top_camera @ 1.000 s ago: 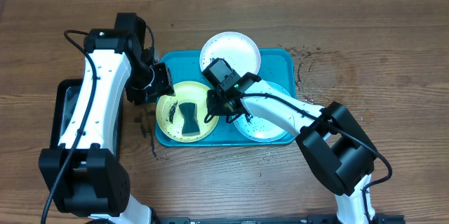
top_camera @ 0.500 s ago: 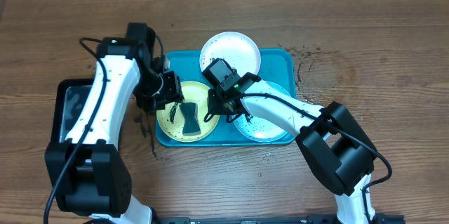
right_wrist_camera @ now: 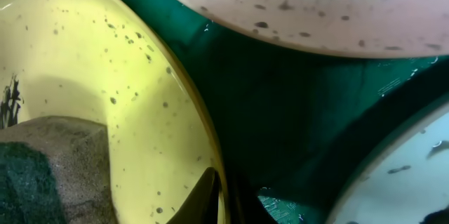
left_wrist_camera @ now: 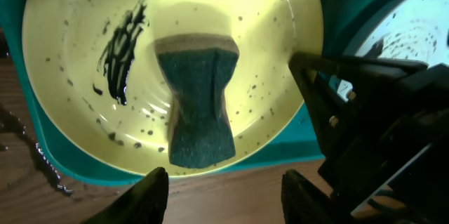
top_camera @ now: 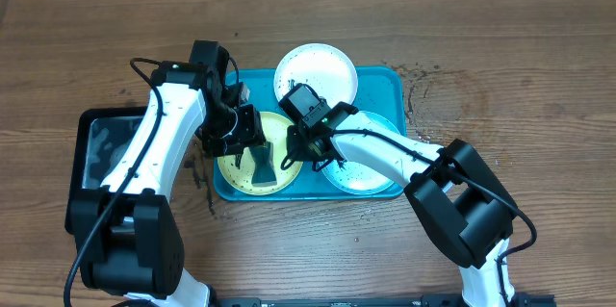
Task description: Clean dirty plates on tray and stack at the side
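The turquoise tray (top_camera: 387,83) holds three speckled plates: white (top_camera: 316,72) at the back, yellow-green (top_camera: 234,161) front left, light blue (top_camera: 371,167) front right. A dark green sponge (top_camera: 258,164) lies on the yellow-green plate. In the left wrist view the plate (left_wrist_camera: 273,34) shows a dark smear left of the sponge (left_wrist_camera: 200,108). My left gripper (top_camera: 245,139) hovers open above this plate, its fingers (left_wrist_camera: 228,199) empty. My right gripper (top_camera: 293,149) is shut on the plate's right rim (right_wrist_camera: 210,154), pinching it (right_wrist_camera: 226,199).
A smaller black tray (top_camera: 104,148) sits on the wooden table left of the turquoise tray. Dark crumbs lie on the wood by the tray's left edge (top_camera: 197,174) and right back corner (top_camera: 419,86). The white plate (right_wrist_camera: 316,6) and light blue plate (right_wrist_camera: 410,175) flank my right gripper closely.
My left arm has swung right from the tray's left edge to above the yellow-green plate. The right arm, plates and sponge have not moved.
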Available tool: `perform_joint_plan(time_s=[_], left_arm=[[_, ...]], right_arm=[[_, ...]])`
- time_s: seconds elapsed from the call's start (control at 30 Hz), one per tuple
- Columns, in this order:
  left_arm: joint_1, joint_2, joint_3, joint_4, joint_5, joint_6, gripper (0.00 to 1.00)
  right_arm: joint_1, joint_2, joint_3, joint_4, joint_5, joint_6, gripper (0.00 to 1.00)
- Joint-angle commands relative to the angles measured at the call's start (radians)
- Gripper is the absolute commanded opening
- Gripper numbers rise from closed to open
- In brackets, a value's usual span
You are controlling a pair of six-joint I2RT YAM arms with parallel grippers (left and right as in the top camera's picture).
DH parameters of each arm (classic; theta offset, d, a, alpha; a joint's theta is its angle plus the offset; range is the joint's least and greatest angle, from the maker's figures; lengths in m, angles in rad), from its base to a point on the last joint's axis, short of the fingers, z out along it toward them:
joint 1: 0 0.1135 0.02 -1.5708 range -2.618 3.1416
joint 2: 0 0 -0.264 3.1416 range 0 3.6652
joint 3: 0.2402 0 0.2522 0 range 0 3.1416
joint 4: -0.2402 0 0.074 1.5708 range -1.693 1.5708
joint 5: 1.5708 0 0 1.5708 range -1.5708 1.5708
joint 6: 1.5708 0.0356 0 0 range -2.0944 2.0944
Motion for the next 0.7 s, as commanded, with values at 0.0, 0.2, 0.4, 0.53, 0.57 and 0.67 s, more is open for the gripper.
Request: perform_joint_plan(time_s=[0.0,0.2,0.4,0.53,0.57,0.67], left_arm=[[-0.004,0.012,-0.013,0.027,-0.009,-0.021,0.47],[-0.016,0.056,-0.042,0.060,0.001,-0.063,0.30],[-0.024,0.120,-0.042,0.062,-0.013,-0.062,0.36],[-0.023,0.140,-0.042,0.065,-0.066,-0.063,0.52],[-0.022,0.140,-0.042,0.066,-0.076,-0.063,0.60],[-0.025,0.140,-0.042,0.066,-0.077,-0.066,0.61]], right_arm=[[-0.005,0.006,-0.010,-0.004,0.008,0.004,0.05],[-0.013,0.006,-0.009,0.010,-0.047,0.003,0.04],[-0.023,0.006,-0.009,0.003,-0.047,0.003,0.04],[-0.023,0.006,-0.009,0.003,-0.046,0.003,0.04],[-0.023,0.006,-0.009,0.003,-0.046,0.003,0.04],[-0.023,0.006,-0.009,0.006,-0.046,0.003,0.04]])
